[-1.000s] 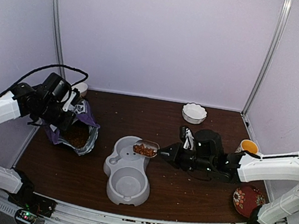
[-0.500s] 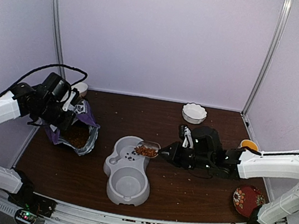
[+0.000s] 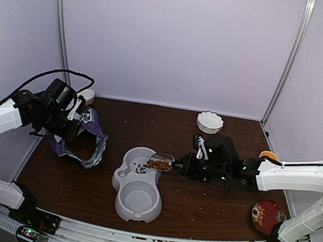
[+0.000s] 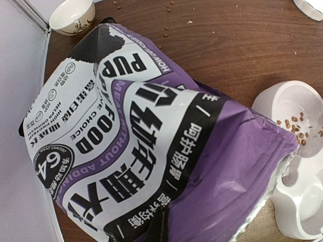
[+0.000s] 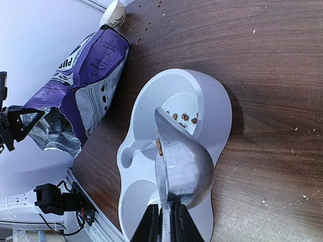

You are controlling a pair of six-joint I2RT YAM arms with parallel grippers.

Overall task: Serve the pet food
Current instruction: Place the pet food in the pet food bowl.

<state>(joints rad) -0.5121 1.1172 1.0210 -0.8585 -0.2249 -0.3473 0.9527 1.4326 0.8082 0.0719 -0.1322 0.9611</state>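
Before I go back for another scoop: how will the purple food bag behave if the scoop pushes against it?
Probably floppy: the purple bag is creased and sagging, so a push should dent it, not slide it. Its open mouth shows kibble inside, so it is likely bottom-heavy. The left end effector holds its rim; released, it might slump.
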